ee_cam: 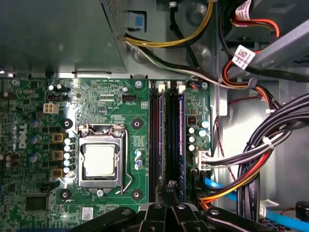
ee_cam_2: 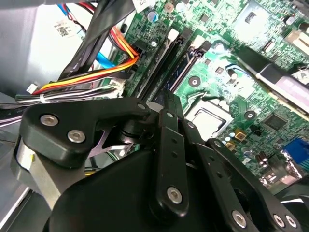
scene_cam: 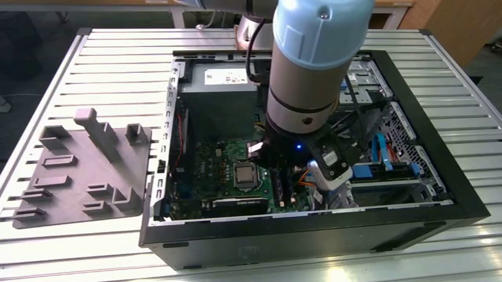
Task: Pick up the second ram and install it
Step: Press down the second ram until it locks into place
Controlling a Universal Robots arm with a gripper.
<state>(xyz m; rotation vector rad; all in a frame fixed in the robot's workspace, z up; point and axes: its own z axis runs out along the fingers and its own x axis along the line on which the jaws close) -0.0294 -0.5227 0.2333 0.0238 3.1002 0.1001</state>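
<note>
First wrist view: claw [ee_cam: 169,186] closed, fingers together, tip over the memory slots [ee_cam: 166,135] of the green motherboard [ee_cam: 111,106]; nothing visibly held; processor socket [ee_cam: 100,159] beside.

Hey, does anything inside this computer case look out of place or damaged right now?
Nothing stands out. The motherboard lies flat, the processor sits square in its socket, and the cable bundles run along the side, off the memory slots. The hand is over the slots.
</note>
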